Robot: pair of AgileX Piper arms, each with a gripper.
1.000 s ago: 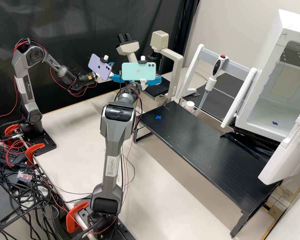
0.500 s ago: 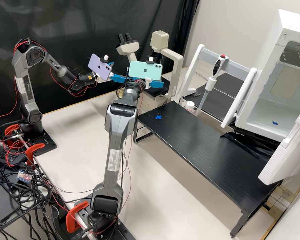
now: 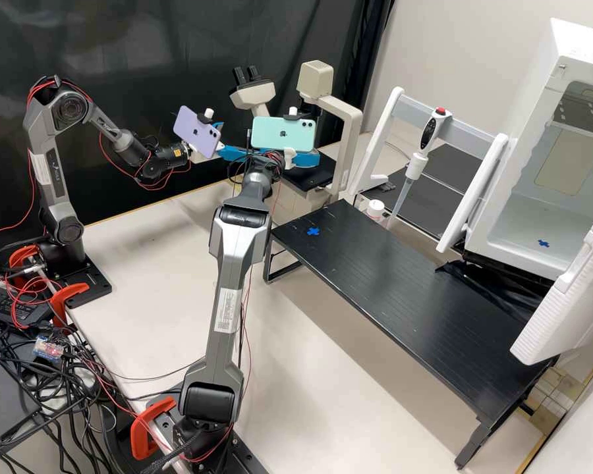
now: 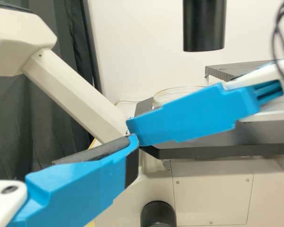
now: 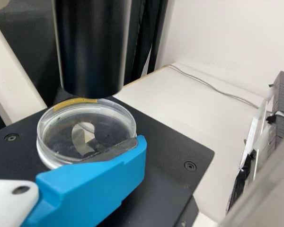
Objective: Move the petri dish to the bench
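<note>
Shows smooth pale desk point(image 3: 145, 309), boxy beige microscope point(image 3: 350, 141) with flat matte-black stage point(image 5: 168, 177).
Has left tool point(image 3: 232, 141) spread, partly hidden behind purple phone point(image 3: 196, 131); right tool point(image 3: 304, 160) spread too, mostly hidden behind mint phone point(image 3: 283, 134). Puts round, clear, shiny petri dish point(image 5: 106, 124) on stage, near edge covered by right tool's blue finger point(image 5: 97, 187).

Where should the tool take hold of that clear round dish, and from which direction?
I'd pinch the dish across opposite spots of its round wall, coming in level from the arms' side. It lies flat on the stage, and the black barrel hanging above would probably hinder a grip from overhead.
</note>
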